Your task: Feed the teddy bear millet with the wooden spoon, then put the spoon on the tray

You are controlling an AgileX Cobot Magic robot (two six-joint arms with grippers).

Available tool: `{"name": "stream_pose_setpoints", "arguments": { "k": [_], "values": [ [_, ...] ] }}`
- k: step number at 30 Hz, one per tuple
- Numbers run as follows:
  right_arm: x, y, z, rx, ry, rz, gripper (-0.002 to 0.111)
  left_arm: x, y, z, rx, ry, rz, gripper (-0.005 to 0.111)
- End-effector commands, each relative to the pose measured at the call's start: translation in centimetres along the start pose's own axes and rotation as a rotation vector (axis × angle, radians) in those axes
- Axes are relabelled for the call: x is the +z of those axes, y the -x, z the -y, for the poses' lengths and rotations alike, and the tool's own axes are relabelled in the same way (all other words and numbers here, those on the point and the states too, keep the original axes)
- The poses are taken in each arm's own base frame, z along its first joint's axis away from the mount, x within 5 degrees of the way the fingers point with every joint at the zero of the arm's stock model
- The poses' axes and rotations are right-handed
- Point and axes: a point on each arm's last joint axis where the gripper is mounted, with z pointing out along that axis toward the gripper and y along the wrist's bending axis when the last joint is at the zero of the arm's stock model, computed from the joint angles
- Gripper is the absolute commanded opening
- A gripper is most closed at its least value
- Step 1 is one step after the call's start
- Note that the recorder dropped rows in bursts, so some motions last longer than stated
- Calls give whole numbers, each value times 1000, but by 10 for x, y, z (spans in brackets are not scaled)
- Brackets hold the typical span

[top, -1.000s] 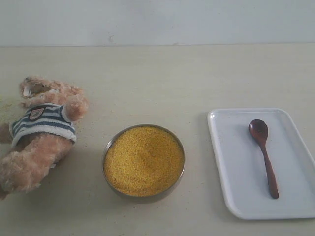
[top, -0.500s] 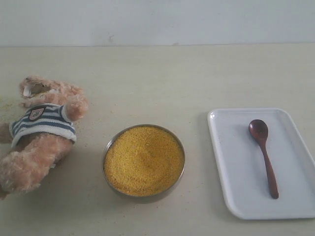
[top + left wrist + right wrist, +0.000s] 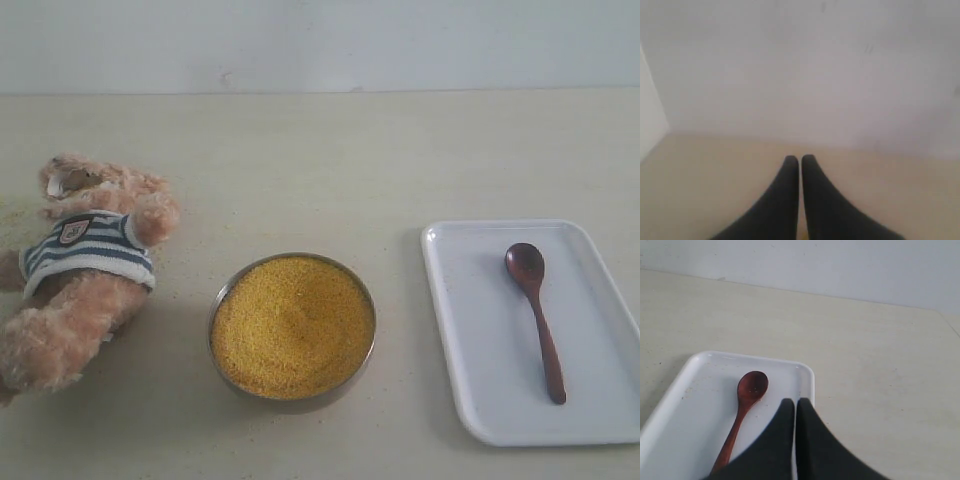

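Note:
The teddy bear [image 3: 85, 270] in its striped shirt lies on its side at the table's left. In the middle stands the metal bowl [image 3: 292, 328] full of golden millet [image 3: 292, 322]. On the white tray [image 3: 480, 320] at the right lies the wooden spoon [image 3: 536, 318], bowl end pointing away. Neither arm shows in the exterior view. My right gripper [image 3: 795, 402] is shut and empty, short of the tray [image 3: 695, 405], pointing out toward it. My left gripper [image 3: 800, 160] is shut too, over bare table facing a wall.
The table [image 3: 330, 170] is a pale beige surface with a light wall behind it. A few loose grains lie near the bear's head. The tray reaches nearly to the right edge of the exterior view.

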Motion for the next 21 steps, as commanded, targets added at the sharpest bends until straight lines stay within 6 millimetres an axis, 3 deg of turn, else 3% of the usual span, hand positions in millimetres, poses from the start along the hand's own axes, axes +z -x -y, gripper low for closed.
{"name": "stream_pose_setpoints", "arguments": {
  "k": [1,6,10,13,18,21],
  "values": [
    [0,0,0,-2,1,8,1,39,-33,6,59,17,-479,4],
    [0,0,0,-2,1,8,1,69,-61,27,37,-121,-777,4],
    [0,0,0,-2,1,8,1,83,-86,32,5,-153,-943,21],
    [0,0,0,-2,1,8,1,91,-106,34,-35,-159,-1039,47],
    [0,0,0,-2,1,8,1,99,-138,39,-46,-243,-1124,110],
    [0,0,0,-2,1,8,1,103,-153,39,-47,-267,-1130,109]
  ]
}}
